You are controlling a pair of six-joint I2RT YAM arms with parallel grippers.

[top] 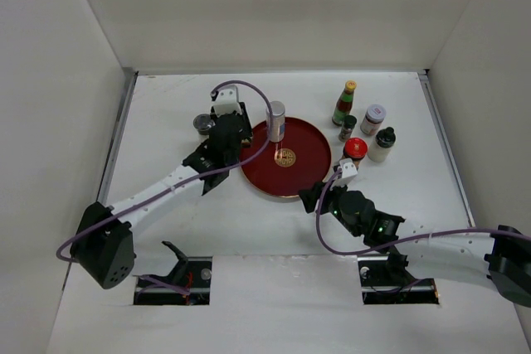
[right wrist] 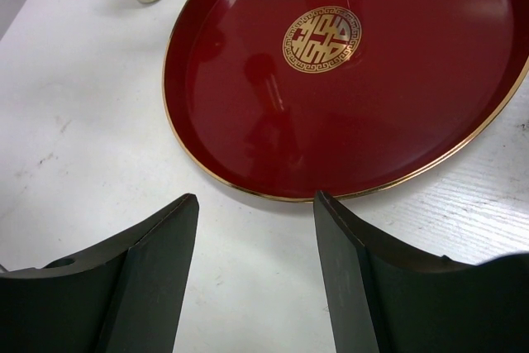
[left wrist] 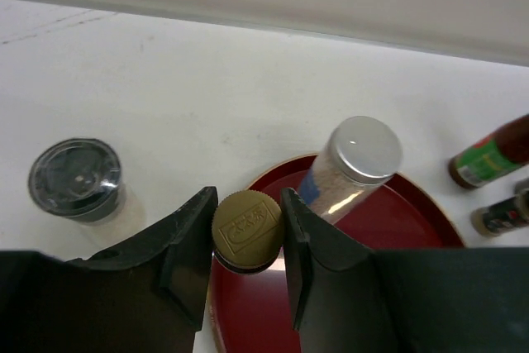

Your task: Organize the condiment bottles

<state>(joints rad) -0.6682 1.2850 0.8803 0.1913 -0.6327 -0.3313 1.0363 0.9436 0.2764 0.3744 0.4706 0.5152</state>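
Note:
My left gripper (top: 240, 133) (left wrist: 248, 197) is shut on the amber bottle with the yellow cap (left wrist: 245, 229), at the left rim of the round red tray (top: 309, 173). A silver-capped white bottle (top: 276, 120) (left wrist: 351, 167) stands on the tray just beyond it. A grey-lidded jar (top: 202, 123) (left wrist: 76, 179) stands on the table left of my left gripper. My right gripper (top: 312, 197) (right wrist: 256, 274) is open and empty over the table at the tray's near edge (right wrist: 273, 192).
Right of the tray stand a tall green orange-capped bottle (top: 344, 104), a small dark bottle (top: 348, 127), a white-lidded jar with a reddish label, a black-capped white bottle (top: 382, 144) and a red-capped jar (top: 355, 151). White walls enclose the table.

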